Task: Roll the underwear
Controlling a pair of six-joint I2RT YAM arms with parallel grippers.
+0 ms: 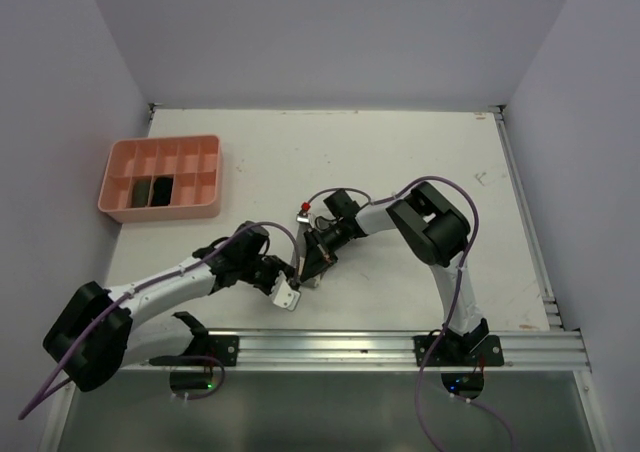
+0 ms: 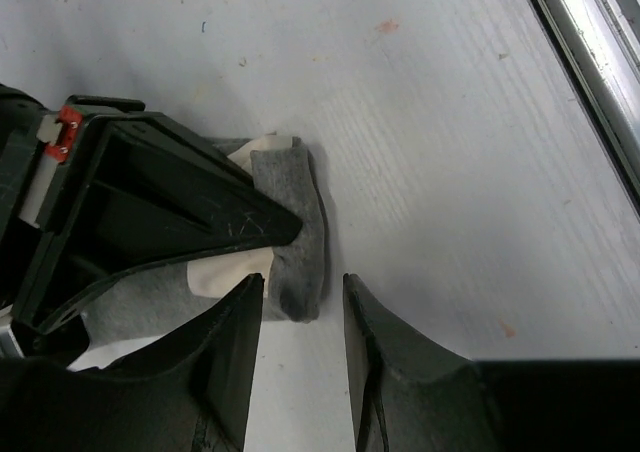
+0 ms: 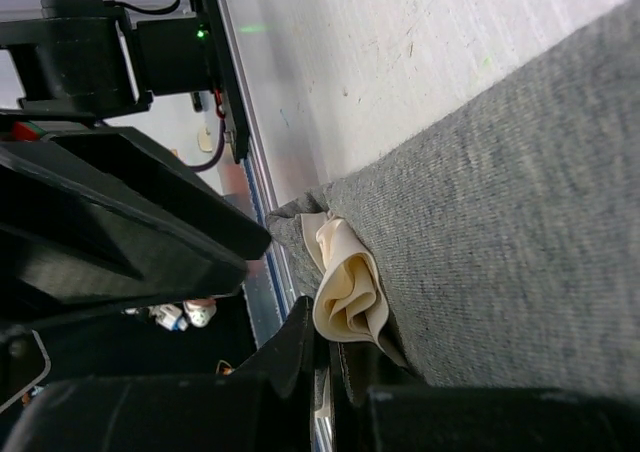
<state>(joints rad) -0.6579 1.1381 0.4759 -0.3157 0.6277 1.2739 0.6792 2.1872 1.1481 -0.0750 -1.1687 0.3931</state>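
A grey underwear piece (image 2: pixel 296 234) with a cream band (image 3: pixel 350 282) lies partly rolled on the white table, near the front rail. My right gripper (image 3: pixel 338 357) is shut on the rolled cream-and-grey edge; its black fingers (image 2: pixel 190 202) lie across the cloth. My left gripper (image 2: pixel 302 307) stands open, its tips just short of the roll's rounded end and straddling it without touching. From above, both grippers meet over the underwear (image 1: pixel 308 274), left gripper (image 1: pixel 293 287) from the left and right gripper (image 1: pixel 318 260) from the right. Most of the cloth is hidden under them.
A pink compartment tray (image 1: pixel 160 144) stands at the back left, with two dark pieces in its front cells (image 1: pixel 152 190). The metal front rail (image 1: pixel 400 347) runs close in front of the grippers. A red-tipped part (image 1: pixel 302 209) of the right wrist sticks up.
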